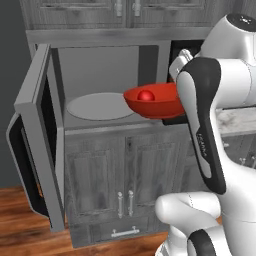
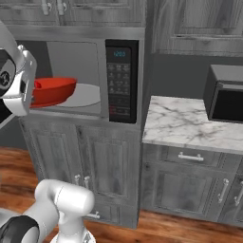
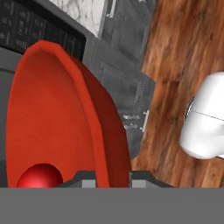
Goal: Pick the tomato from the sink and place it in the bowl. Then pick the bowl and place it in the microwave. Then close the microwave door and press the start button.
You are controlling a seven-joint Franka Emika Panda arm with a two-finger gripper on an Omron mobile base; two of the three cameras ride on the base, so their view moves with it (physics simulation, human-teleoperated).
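At the right side of the left base view, my hand [image 3: 113,179] is pinching the bowl's [image 1: 155,102] rim. The tomato [image 1: 146,95] is sitting inside it, in front of the open microwave [image 1: 105,80].

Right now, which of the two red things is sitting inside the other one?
The tomato, the small shiny red ball, sits inside the bowl, which is far wider and shallow.

Dark oven [image 2: 227,97] on marble counter [image 2: 190,124]
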